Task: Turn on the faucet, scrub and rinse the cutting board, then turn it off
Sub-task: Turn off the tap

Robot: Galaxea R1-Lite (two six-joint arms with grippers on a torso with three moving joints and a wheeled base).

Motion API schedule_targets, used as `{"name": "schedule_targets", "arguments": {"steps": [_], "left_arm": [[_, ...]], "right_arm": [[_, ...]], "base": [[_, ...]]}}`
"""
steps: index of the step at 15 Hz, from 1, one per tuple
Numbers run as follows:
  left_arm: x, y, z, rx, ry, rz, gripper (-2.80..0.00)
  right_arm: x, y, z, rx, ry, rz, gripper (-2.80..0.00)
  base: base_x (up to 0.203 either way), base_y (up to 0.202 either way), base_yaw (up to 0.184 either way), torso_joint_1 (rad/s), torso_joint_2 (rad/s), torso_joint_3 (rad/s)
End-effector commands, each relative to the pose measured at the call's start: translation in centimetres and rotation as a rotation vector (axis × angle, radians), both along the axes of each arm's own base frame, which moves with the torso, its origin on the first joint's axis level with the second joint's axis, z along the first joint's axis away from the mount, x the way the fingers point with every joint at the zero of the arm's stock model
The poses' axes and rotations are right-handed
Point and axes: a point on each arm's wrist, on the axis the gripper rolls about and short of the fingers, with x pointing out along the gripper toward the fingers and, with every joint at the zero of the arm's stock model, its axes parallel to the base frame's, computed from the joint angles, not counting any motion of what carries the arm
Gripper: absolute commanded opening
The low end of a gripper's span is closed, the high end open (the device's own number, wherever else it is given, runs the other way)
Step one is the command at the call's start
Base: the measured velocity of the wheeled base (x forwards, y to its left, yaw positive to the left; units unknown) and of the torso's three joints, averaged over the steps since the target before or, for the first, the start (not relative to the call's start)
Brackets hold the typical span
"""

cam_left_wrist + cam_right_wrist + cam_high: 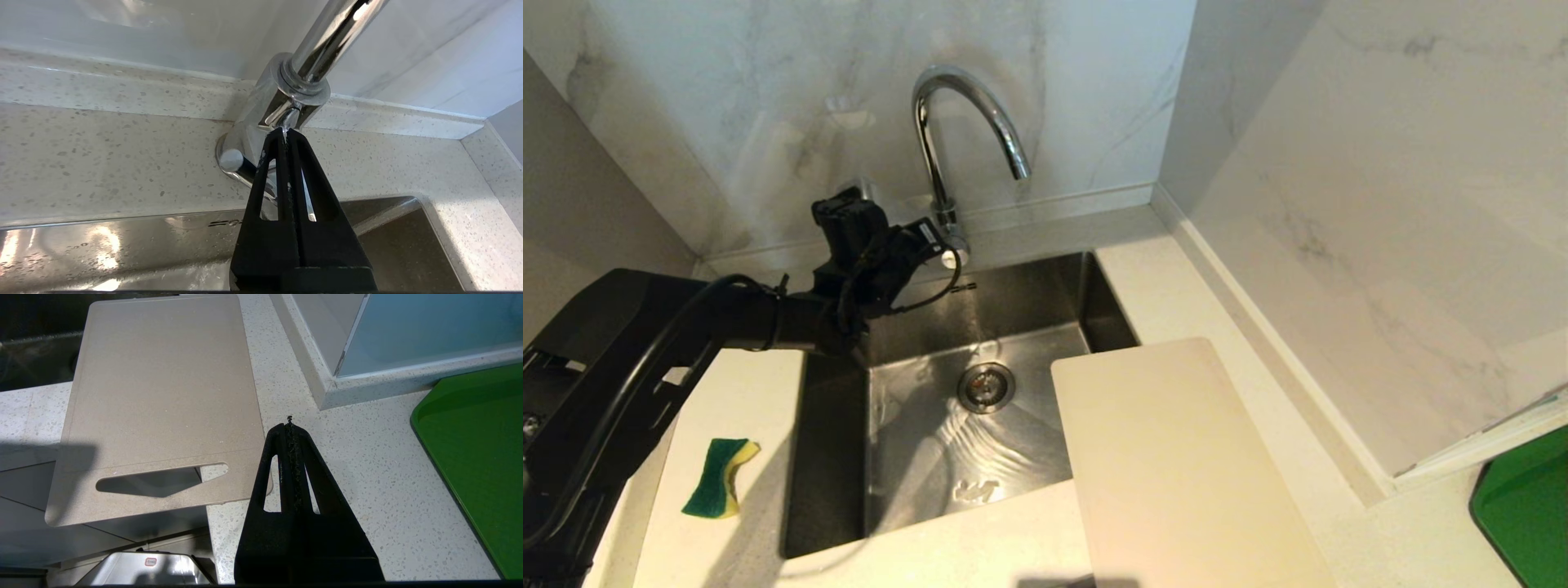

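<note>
The chrome faucet (947,122) rises behind the sink, its thin side lever (231,159) sticking out at the base. My left gripper (284,130) is shut with nothing in it. Its tips rest against the faucet body (261,106) just under the collar, beside the lever. In the head view the left gripper (935,237) reaches in from the left. The cream cutting board (1176,457) lies flat right of the sink and overhangs its rim. My right gripper (289,421) hangs shut and empty over the counter by the board's (163,396) slotted end, which juts past the counter's front edge.
A green-and-yellow sponge (719,478) lies on the counter left of the steel sink (915,425). Rippled wet shows round the drain (986,386). A bright green tray (1523,514) sits at the far right. Marble walls close the back and right.
</note>
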Motion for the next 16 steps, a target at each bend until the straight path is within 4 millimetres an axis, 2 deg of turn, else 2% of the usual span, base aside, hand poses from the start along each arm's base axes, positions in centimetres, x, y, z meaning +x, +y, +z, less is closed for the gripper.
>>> {"name": "schedule_targets", "arguments": {"steps": [1,7,13,16], "left_arm": [[-0.9,-0.5,1.5,-0.01,-0.019,-0.02,-2.8],[-4.0,-2.7,4.7,-0.029,-0.055,-0.078,-2.8],[-6.6,-1.8,7.8,-0.041,-0.089,-0.082,-2.8],[-7.9,-0.5,9.3,-0.037,-0.094,-0.065,-2.8]], "right_arm": [[0.0,0.0,0.0,0.0,0.001,0.001,-2.8],[0.0,0.0,0.0,0.002,0.001,0.001,-2.8],[0.0,0.0,0.0,0.002,0.001,0.002,-2.8],[0.0,0.0,0.0,0.002,0.001,0.002,-2.8]], "base": [[0.0,0.0,0.0,0.0,0.0,0.0],[0.0,0.0,0.0,0.0,0.0,0.0],[0.0,0.0,0.0,0.0,0.0,0.0],[0.0,0.0,0.0,0.0,0.0,0.0]]}}
